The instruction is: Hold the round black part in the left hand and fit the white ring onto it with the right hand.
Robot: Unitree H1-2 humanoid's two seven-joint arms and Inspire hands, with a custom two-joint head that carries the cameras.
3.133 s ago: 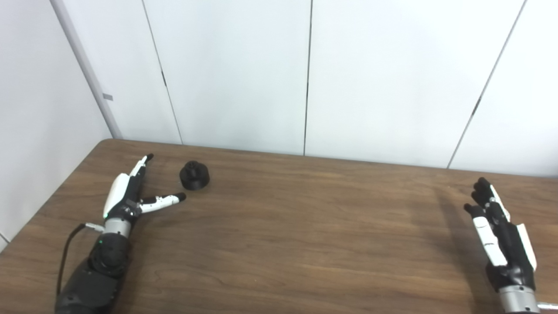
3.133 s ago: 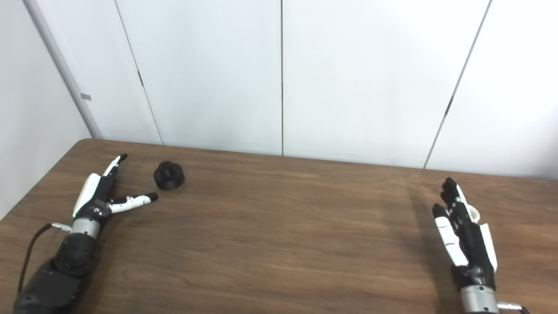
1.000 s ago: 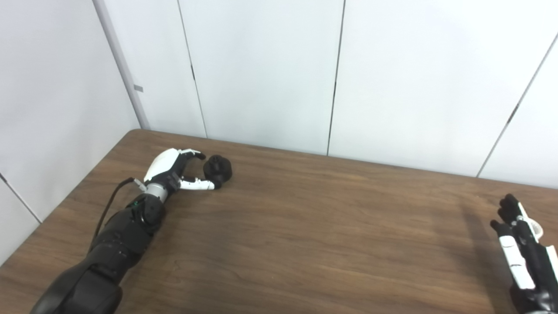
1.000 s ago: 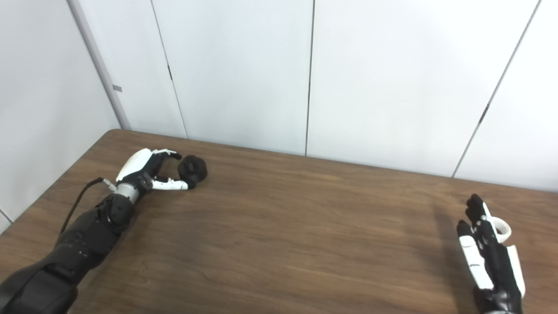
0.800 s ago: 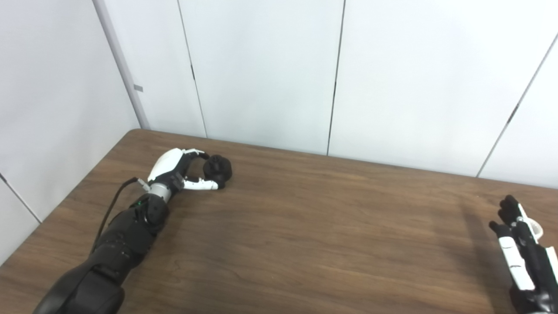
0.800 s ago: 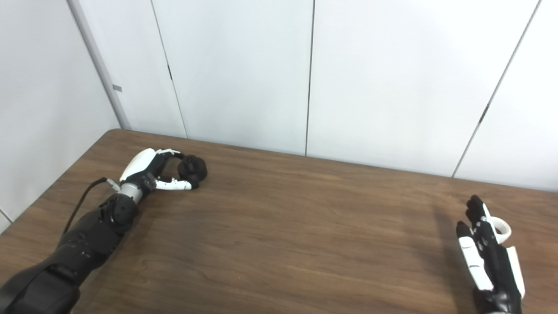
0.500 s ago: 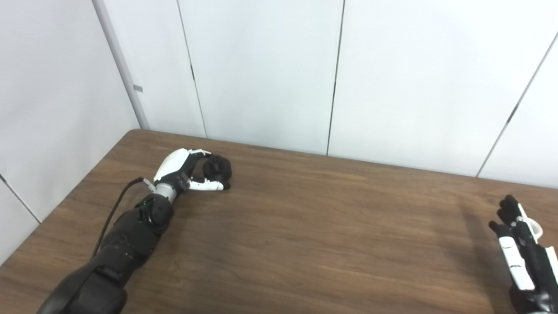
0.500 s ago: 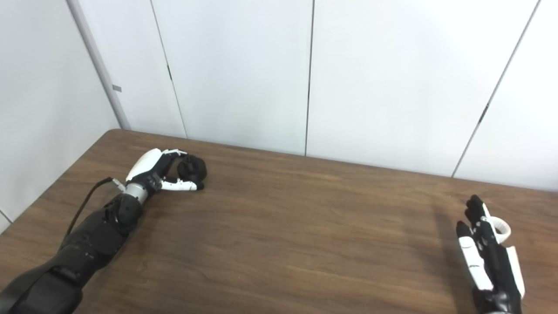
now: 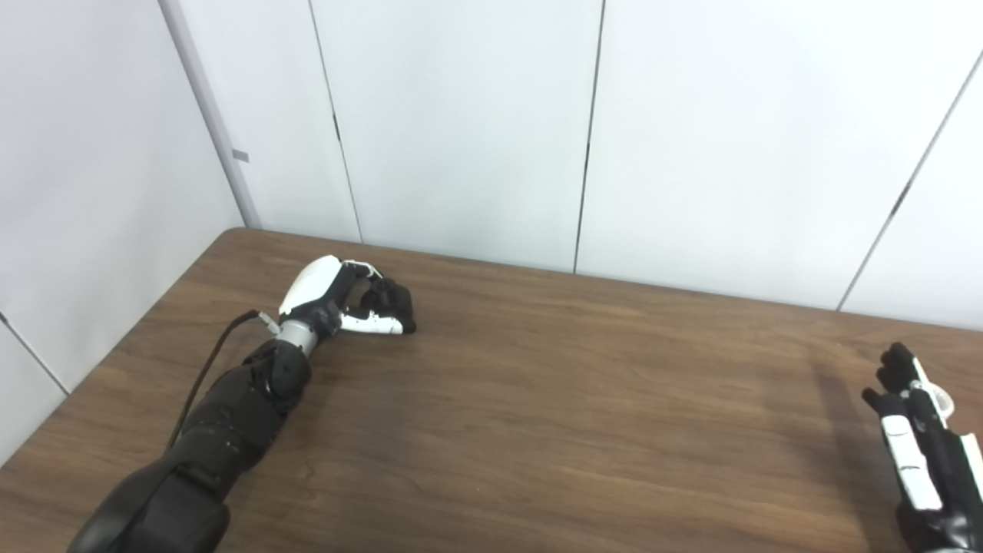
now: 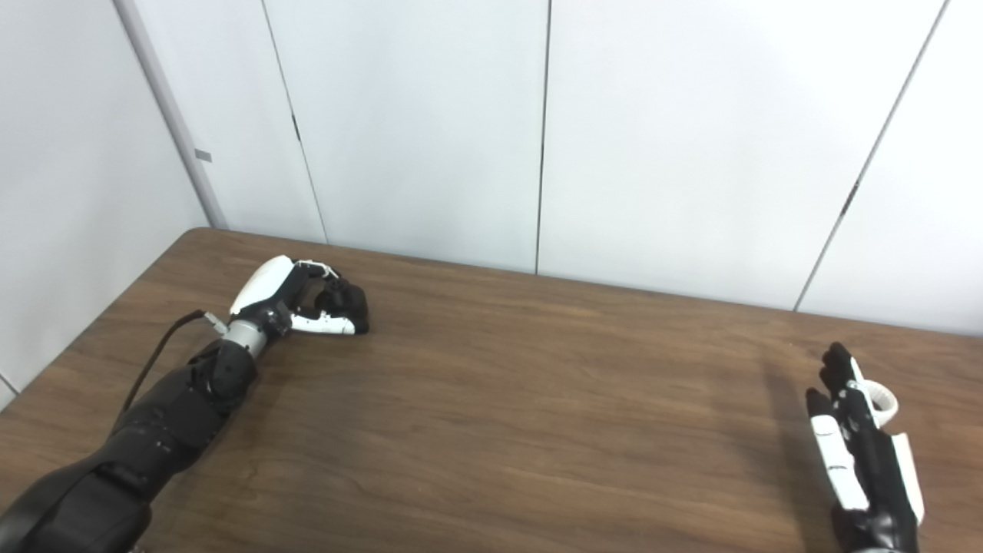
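Note:
The round black part sits on the brown table at the far left. My left hand is curled around it, fingers over the top and thumb along its near side. It also shows in the right eye view. My right hand rests at the right edge, fingers straight and apart, holding nothing. The white ring lies on the table just behind that hand, partly hidden by it.
White wall panels stand right behind the table's far edge. A black cable runs along my left forearm.
My left hand has closed its fingers and thumb around the black part and shifted it slightly right. My right hand has stayed still.

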